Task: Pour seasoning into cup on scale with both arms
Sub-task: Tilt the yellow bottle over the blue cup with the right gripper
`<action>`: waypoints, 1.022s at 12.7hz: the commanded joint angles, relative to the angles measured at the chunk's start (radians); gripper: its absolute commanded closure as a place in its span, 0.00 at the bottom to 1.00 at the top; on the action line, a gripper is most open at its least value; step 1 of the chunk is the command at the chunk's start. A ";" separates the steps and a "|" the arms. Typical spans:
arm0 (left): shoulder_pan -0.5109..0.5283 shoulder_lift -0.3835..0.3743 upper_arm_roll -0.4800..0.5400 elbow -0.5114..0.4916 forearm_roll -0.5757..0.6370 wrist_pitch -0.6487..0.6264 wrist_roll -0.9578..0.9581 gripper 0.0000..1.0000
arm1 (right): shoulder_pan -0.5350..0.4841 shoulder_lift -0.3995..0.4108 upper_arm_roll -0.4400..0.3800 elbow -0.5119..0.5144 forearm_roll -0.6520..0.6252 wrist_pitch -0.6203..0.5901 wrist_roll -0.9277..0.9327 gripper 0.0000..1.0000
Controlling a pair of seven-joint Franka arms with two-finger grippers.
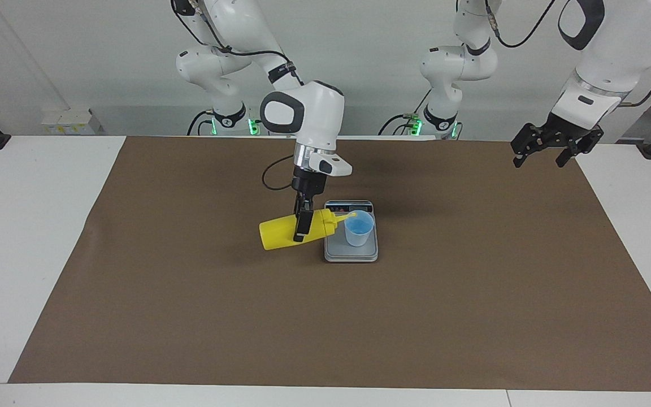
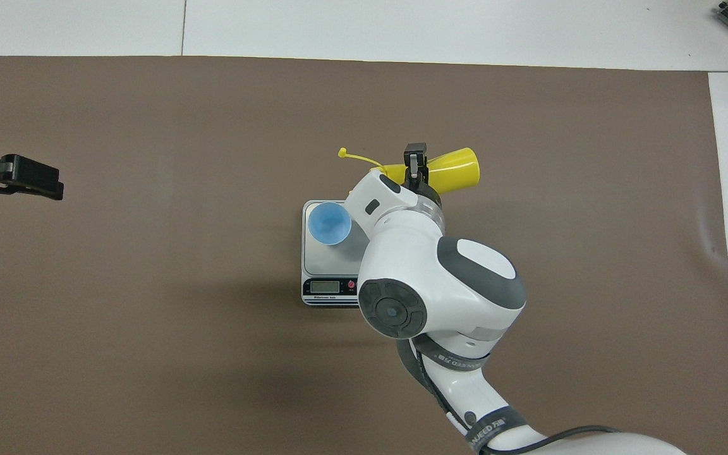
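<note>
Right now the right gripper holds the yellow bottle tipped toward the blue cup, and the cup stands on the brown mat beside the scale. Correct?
Not quite: the blue cup stands on the scale, as the facing view shows. The right gripper does hold the yellow bottle tipped toward it.

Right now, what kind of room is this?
Probably a robot lab: two white arms work at a table with a brown mat; the right hand tips a yellow bottle toward a cup on a scale.
</note>
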 commanded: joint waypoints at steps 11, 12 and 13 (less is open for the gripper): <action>0.001 -0.024 0.002 -0.024 -0.008 -0.007 -0.006 0.00 | 0.126 0.083 0.005 0.000 -0.507 -0.177 0.290 0.96; 0.001 -0.024 0.002 -0.024 -0.008 -0.009 -0.006 0.00 | 0.132 0.086 0.005 -0.002 -0.513 -0.189 0.290 0.96; 0.001 -0.024 0.002 -0.024 -0.008 -0.007 -0.006 0.00 | 0.134 0.086 0.005 -0.005 -0.515 -0.191 0.290 0.96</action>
